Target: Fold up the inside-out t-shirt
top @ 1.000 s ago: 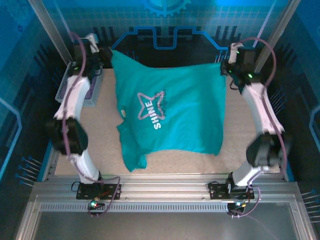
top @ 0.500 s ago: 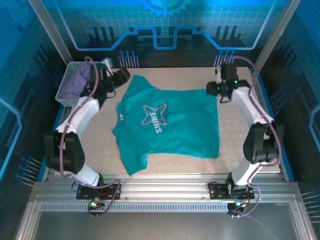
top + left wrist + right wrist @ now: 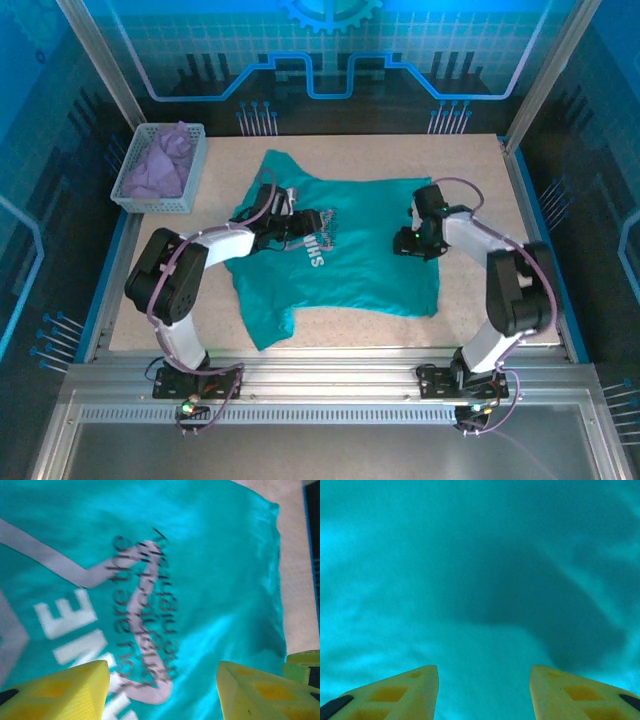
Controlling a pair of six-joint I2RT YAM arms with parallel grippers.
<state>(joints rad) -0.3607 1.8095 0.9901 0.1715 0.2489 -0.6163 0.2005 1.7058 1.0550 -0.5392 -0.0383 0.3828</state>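
Both arms are dropping from the far corners, and the inside-out t-shirt (image 3: 350,275) is now lying spread on the worktop (image 3: 476,312), just right of the basket (image 3: 128,196). I am keeping the left tool (image 3: 303,225), nearer the basket, and the right tool (image 3: 411,244), farther off, open and empty above it. No fold is showing yet.

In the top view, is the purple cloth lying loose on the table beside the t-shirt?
No, the purple cloth sits inside the basket at the far-left corner, apart from the t-shirt.
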